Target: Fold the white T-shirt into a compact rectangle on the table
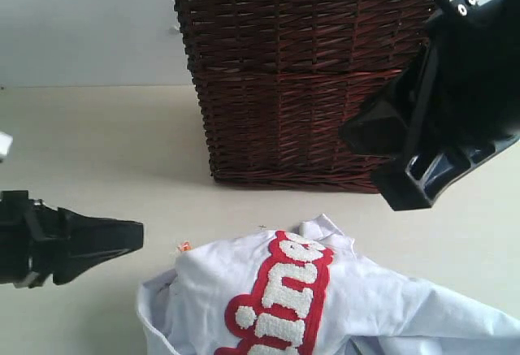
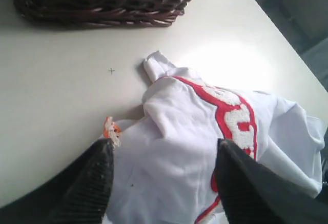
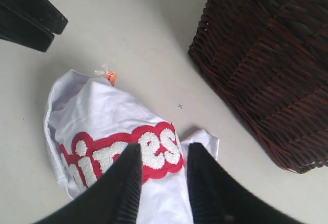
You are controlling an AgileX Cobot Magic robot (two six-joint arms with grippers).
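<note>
The white T-shirt (image 1: pixel 325 306) is lying in a crumpled heap on the table (image 1: pixel 97 144), in front of the wicker basket (image 1: pixel 301 87), with the red-edged lettering facing up. The left gripper (image 1: pixel 135 234) sits low, just beside the shirt's orange tag (image 1: pixel 184 247), jaws about half open, gripping nothing. The right gripper (image 3: pixel 163 151) hangs above the shirt, jaws only partly apart, empty too.

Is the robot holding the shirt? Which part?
Nothing is held. The left gripper and the right gripper are both open and clear of the white T-shirt, which lies crumpled on the table.
</note>
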